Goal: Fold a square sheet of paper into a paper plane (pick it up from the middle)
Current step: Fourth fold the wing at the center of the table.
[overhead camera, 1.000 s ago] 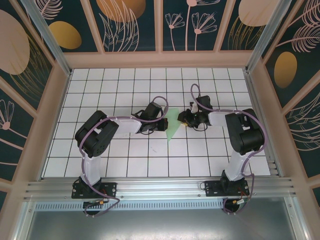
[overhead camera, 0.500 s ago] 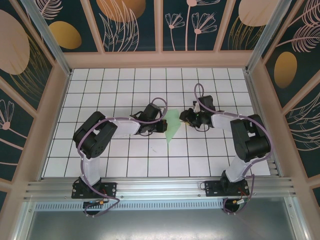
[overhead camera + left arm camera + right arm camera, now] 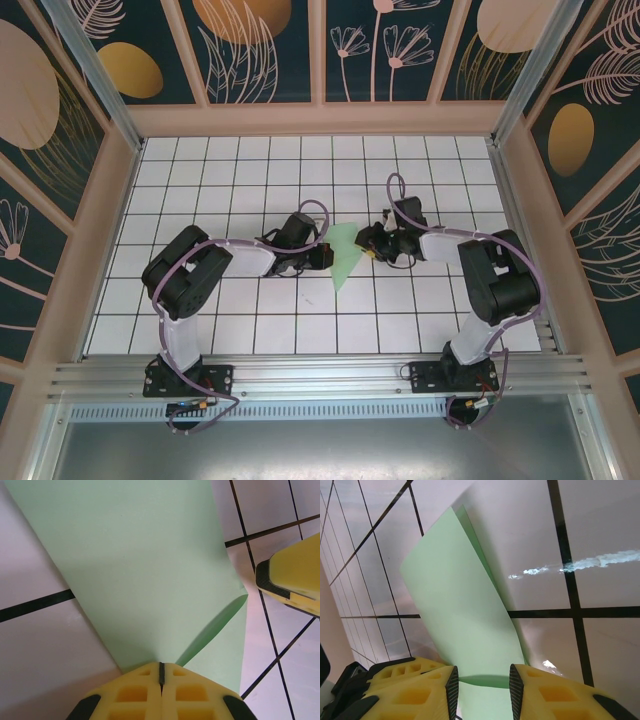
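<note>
Already the paper (image 3: 343, 256), at the middle of the counter (image 3: 230, 170), is folded into a pointed wedge. The left gripper (image 3: 161, 670) has its fingers pinched on the paper's edge, while the right gripper (image 3: 481, 680) holds its fingers narrowly apart astride it. The wing folds likely remain.

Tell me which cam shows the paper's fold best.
Left wrist: the paper is close up, its folded flap plain, pinched in the shut left tool. Right wrist shows layered edges between fingers of the open right tool. Top external shows a small green wedge between the tools.
</note>
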{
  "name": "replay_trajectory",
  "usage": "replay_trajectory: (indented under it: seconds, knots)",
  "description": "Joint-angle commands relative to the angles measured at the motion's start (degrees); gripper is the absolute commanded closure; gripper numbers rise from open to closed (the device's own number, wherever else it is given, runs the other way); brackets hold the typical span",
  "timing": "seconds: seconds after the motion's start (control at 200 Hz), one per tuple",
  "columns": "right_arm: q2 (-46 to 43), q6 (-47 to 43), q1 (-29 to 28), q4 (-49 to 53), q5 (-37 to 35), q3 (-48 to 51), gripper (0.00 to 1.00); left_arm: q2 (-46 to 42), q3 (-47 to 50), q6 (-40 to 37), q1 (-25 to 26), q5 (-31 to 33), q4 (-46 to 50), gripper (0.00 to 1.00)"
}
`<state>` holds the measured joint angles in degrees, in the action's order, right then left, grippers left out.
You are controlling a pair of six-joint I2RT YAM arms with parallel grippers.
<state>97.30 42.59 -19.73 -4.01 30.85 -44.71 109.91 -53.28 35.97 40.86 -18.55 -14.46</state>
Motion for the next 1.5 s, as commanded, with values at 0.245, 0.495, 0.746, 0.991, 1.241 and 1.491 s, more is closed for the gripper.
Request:
replay_trajectory:
  seconds: [0.245, 0.495, 0.746, 0.991, 1.241, 1.491]
  knots:
    - [0.1, 1.1, -0.3, 0.4, -1.2, 1.9, 0.63, -0.1, 2.9, 2.0, 0.3, -1.8, 1.6, 0.98]
    - [0.7, 1.7, -0.4, -0.5, -0.4, 1.6, 0.63, 0.0, 2.7, 1.7, 0.2, -1.4, 2.1, 0.98]
    - [2.0, 1.6, -0.7, -0.5, 0.2, 1.4, 0.63, 0.0, 2.2, 1.3, 0.2, -1.3, 2.8, 0.98]
    - [1.2, 1.0, -1.0, -0.1, 0.8, 0.5, 0.64, 0.0, 1.8, 1.1, 0.2, -1.2, 3.3, 0.98]
    - [-0.3, -0.3, -0.6, 2.5, -3.9, 0.2, 0.63, -0.2, 1.9, 0.8, 0.2, -0.7, 3.9, 0.98]
    - [-1.0, -0.7, -0.7, 2.2, -5.5, 0.8, 0.6, -0.4, 2.0, 0.8, 0.2, -0.4, 4.1, 0.98]
